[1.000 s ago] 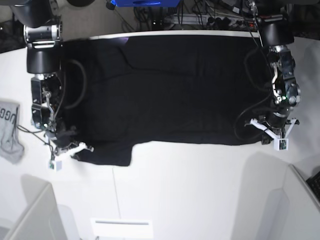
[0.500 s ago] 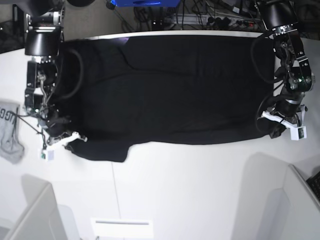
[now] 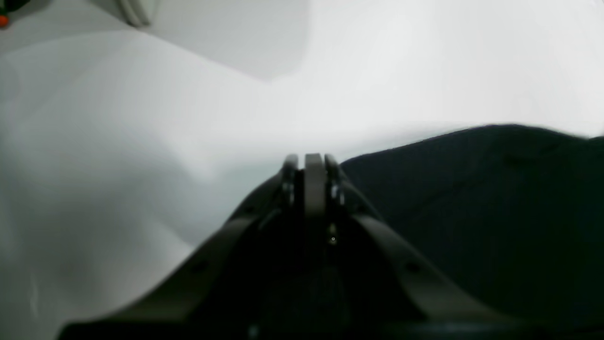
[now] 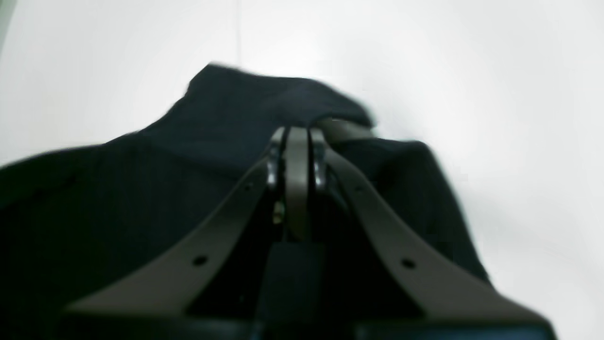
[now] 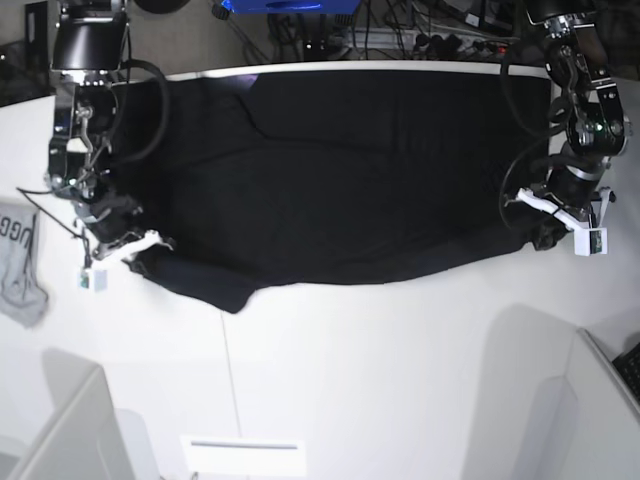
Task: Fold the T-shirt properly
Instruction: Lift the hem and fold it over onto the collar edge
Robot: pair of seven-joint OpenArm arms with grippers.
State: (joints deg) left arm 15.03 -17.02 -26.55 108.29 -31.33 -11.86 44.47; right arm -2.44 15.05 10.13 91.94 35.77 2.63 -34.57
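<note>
The black T-shirt (image 5: 340,170) lies spread wide across the far half of the white table (image 5: 380,380). At its near left corner my right gripper (image 5: 140,250) is shut on a bunched fold of the shirt (image 4: 141,179), which humps up around the closed fingertips (image 4: 297,134). My left gripper (image 5: 545,238) is shut at the shirt's near right corner. In the left wrist view its closed fingertips (image 3: 314,160) point over bare table, with black cloth (image 3: 472,198) beside and under them. The near hem runs between the two grippers, with a loose flap drooping beside my right one. No print shows.
A small grey cloth with lettering (image 5: 18,260) lies at the table's left edge. Cables and gear (image 5: 400,35) crowd the space behind the far edge. White panels stand at the front left (image 5: 60,430) and front right (image 5: 600,400).
Both grippers have moved outward and toward the far side, each taking a near corner of the shirt along. The near hem lies further back.
</note>
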